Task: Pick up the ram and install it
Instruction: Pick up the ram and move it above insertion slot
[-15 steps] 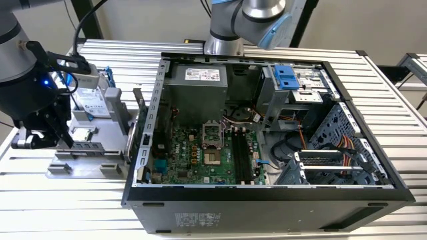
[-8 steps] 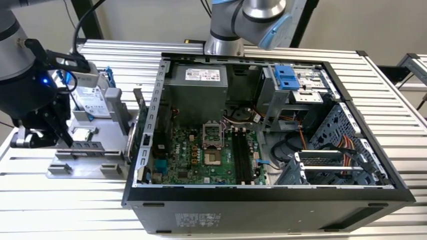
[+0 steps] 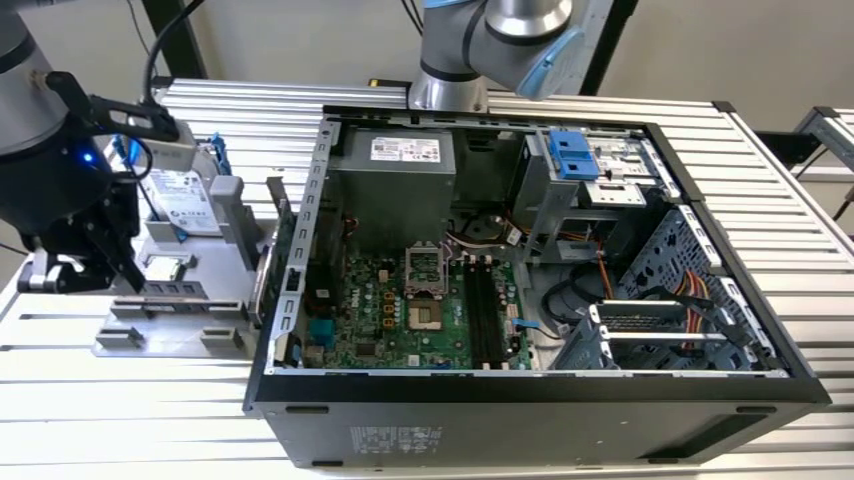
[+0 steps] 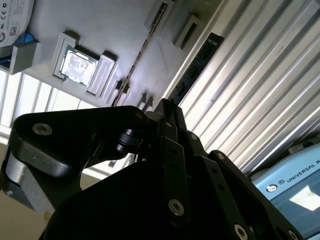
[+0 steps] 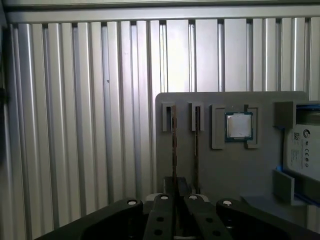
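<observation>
Gripper is holding the ram [image 5: 174, 140] on edge, its long axis running straight out from the gripper [image 5: 176, 186].

The black gripper [image 4: 165, 112] loomed in the foreground, its linked arms and screw heads narrowing toward a grey fixture plate [image 4: 115, 25]. On that plate a processor chip [image 4: 77, 67] sat in a square recess, and another ram [image 4: 146, 49] stood on its edge in a slot (seen as little more than a thin line). A dark strip [image 4: 196, 67] ran along the plate's border, next to the ribbed aluminium desk [image 4: 260, 75]. A labelled hard drive [image 4: 15, 15] lay at one corner, with a blue piece [image 4: 26, 39] just beside it.
</observation>
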`<state>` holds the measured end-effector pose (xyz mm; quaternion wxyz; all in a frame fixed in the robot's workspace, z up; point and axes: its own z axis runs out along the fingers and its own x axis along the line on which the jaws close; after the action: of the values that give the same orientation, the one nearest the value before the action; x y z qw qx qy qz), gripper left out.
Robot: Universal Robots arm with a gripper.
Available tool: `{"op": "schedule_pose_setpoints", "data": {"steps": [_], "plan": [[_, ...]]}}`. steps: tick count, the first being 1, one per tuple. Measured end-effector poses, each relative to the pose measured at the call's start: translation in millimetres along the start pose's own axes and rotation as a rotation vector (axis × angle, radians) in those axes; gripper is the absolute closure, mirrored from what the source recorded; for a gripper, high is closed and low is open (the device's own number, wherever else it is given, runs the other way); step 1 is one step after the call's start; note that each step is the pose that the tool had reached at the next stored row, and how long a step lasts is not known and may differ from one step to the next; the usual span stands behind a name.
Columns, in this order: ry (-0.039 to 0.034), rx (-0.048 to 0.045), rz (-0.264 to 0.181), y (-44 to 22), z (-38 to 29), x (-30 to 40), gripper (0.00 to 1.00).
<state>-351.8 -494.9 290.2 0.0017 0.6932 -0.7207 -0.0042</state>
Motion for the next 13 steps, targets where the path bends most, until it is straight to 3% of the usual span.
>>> {"op": "schedule_pose_setpoints", "data": {"steps": [13], "plan": [[-0.0001,0.0000,0.000,0.1,-6.0,0.0,1.00]]}}
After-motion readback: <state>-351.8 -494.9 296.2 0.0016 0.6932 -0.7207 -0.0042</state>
